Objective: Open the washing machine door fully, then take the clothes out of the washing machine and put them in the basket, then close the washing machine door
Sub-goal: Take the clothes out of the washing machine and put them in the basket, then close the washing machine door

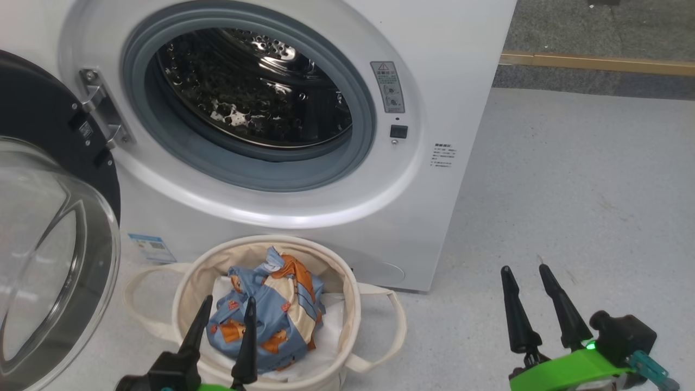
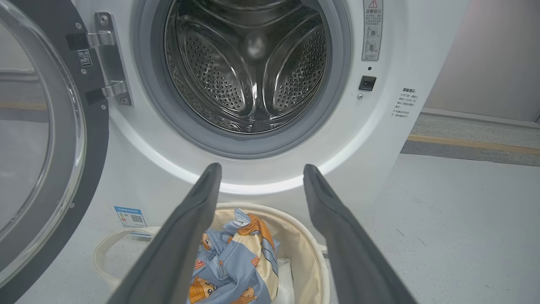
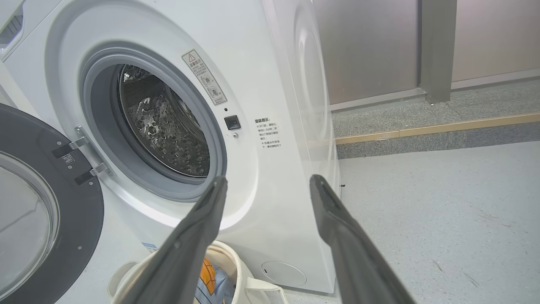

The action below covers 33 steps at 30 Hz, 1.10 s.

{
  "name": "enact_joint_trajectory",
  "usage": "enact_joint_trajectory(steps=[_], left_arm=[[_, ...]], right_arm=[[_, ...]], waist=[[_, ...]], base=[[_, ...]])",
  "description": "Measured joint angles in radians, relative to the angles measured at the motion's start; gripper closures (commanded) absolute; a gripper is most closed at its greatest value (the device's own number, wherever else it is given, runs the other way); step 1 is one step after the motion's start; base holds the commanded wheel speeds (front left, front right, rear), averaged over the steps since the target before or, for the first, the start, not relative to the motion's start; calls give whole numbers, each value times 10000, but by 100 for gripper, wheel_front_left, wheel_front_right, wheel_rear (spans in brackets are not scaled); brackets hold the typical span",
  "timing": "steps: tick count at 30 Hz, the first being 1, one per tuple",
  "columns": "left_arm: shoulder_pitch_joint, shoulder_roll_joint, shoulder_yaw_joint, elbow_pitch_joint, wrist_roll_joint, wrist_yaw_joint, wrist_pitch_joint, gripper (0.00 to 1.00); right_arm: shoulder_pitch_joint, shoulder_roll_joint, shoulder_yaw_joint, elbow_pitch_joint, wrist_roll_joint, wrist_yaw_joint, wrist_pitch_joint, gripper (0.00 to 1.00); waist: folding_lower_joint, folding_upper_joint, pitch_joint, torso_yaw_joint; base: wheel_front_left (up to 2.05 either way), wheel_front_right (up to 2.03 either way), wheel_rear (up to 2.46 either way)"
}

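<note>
The white washing machine [image 1: 445, 49] stands with its black glass-centred door [image 1: 38, 119] swung wide to the left, and its steel drum [image 1: 255, 92] looks bare. The cream basket [image 1: 187, 282] sits on the floor right in front of the machine. The light-blue clothes [image 1: 282, 320] with orange bears lie inside it, on white fabric. My left gripper [image 1: 227, 304] hovers open over the basket's near rim, nothing between its fingers. My right gripper [image 1: 525, 271] is open over the bare floor to the right. The left wrist view looks into the drum [image 2: 253, 76] above the clothes [image 2: 236, 257].
Pale grey floor [image 1: 570, 190] stretches to the right of the machine. A wooden strip [image 1: 597, 62] on a darker band runs along the far edge. The open door [image 2: 55, 139] juts out on the left, close to the basket's loop handle [image 1: 136, 293].
</note>
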Motion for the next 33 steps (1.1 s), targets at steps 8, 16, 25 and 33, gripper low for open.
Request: enact_joint_trajectory(steps=[8,16,25,33], left_arm=[[0,0,-2,17,0,-2,0,0],[0,0,-56,52,-2,2,0,0],[-2,0,-153,123,-368,73,0,0],[-4,0,-151,414,-458,-21,0,0]], right_arm=[[-1,0,2,0,0,0,0,0],[-3,0,0,-8,4,0,0,0],[-3,0,0,-10,2,0,0,0],[-2,0,15,-8,4,0,0,0]], waist=[[0,0,12,-10],[0,0,11,7],[0,0,35,32],[0,0,19,45]], base=[[0,0,0],[0,0,0],[0,0,0],[-66,24,41]])
